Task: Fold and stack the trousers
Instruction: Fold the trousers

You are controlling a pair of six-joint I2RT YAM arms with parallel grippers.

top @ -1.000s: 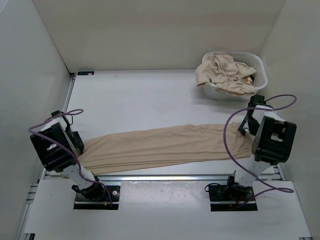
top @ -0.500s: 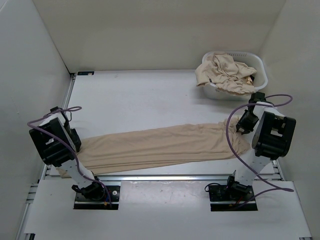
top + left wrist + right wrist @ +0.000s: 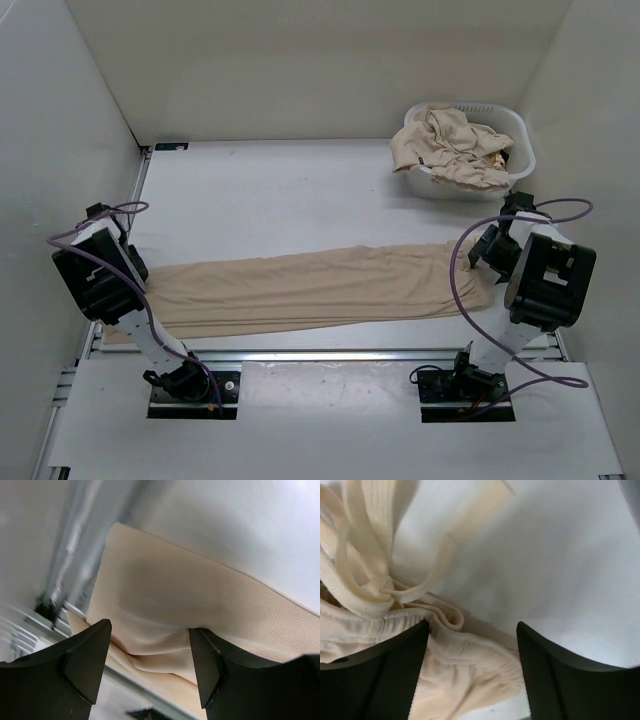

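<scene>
One pair of beige trousers (image 3: 320, 285) lies stretched out flat across the table's near side, leg ends at the left and waist at the right. My left gripper (image 3: 135, 282) is open over the leg end; in the left wrist view (image 3: 150, 630) the fabric (image 3: 200, 595) puckers between the spread fingers. My right gripper (image 3: 487, 248) is open over the waist end. In the right wrist view (image 3: 472, 626) the gathered waistband (image 3: 470, 660) lies between the fingers, with its drawstring (image 3: 365, 580) to the left.
A white laundry basket (image 3: 522, 135) stands at the back right, heaped with more beige trousers (image 3: 450, 145). The metal rail (image 3: 70, 580) of the table's left edge runs just beside the leg end. White walls close in the table on three sides.
My left arm has drawn back to the left, so more of the leg end shows. My right arm has shifted slightly to the left. The trousers lie about where they were.
</scene>
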